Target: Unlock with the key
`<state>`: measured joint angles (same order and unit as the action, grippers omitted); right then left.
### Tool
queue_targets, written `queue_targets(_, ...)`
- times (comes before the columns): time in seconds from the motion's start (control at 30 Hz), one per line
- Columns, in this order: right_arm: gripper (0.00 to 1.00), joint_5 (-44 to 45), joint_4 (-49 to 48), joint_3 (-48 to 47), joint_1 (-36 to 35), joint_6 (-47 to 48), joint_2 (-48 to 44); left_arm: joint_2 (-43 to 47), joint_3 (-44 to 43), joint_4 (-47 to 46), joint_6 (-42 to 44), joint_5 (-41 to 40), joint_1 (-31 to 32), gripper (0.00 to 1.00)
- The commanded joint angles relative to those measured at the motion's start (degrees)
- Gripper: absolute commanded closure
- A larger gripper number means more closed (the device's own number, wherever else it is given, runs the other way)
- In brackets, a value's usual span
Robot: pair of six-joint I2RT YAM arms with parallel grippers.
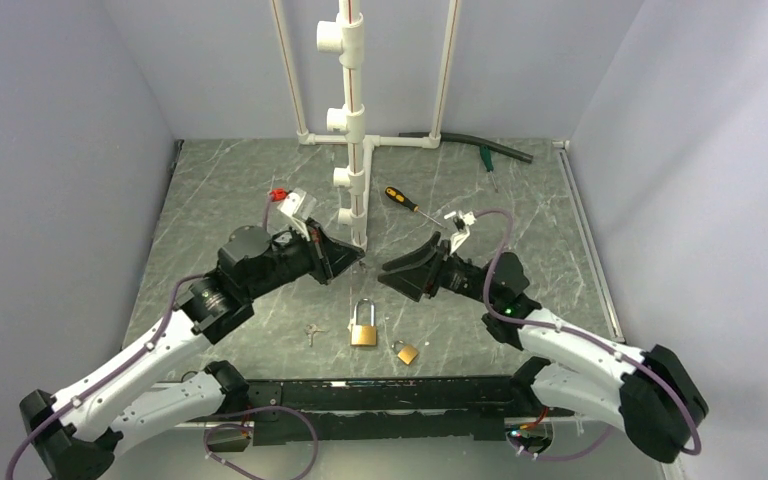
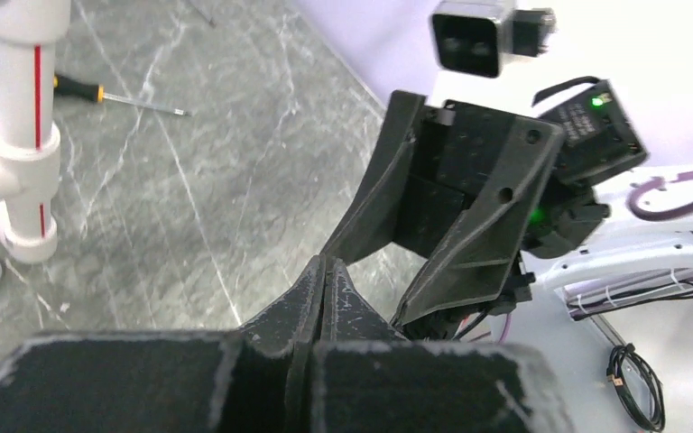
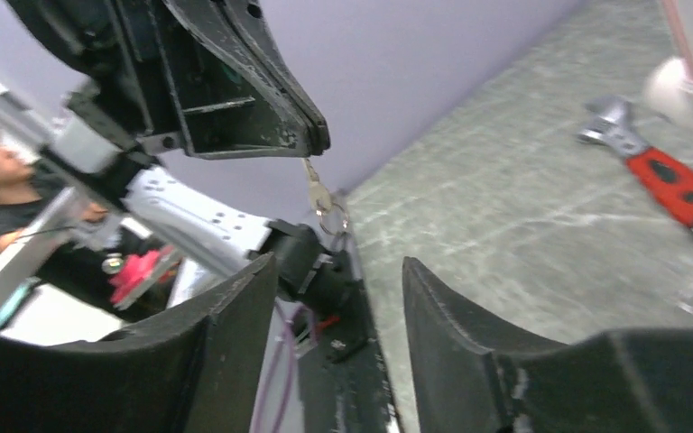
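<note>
Left claw (image 3: 318, 142) clamped on the key (image 3: 318, 193), aloft over the worktop (image 1: 540, 230) middle; right claw (image 3: 338, 266) facing it, parted, empty. Open room below; by the near edge, larger padlock (image 1: 363, 328), smaller padlock (image 1: 407, 352), two loose keys joined together: two locks, three keys

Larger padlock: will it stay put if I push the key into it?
Probably not. The larger padlock looks loose on the smooth table, nothing bracing it, so it would likely slide or pivot. Its brass body looks solid, likely heavy for its size, and its shackle stiff.
</note>
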<state>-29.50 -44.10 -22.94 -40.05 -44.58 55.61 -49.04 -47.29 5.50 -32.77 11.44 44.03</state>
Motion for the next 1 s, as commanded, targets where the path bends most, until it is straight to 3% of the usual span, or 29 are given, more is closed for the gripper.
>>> queue_targets(0.0,0.47,-9.97,-23.87,-4.78,0.15,-9.80,5.86,3.05,-0.57,-6.54,2.15,0.95,0.01,1.00)
queue_targets(0.13,0.50,-11.02,-30.88,-6.34,0.07,-12.57,10.20,4.95,0.90,-10.28,1.58,-0.33,-0.04,1.00)
queue_targets(0.33,0.56,-11.13,-32.08,-7.61,0.06,-12.60,12.34,4.90,0.47,-10.01,1.30,-0.33,-0.01,1.00)
queue_targets(0.97,0.61,-6.71,-23.83,-9.66,-1.58,-6.94,10.91,3.73,2.01,-16.60,-0.92,5.01,-0.06,1.00)
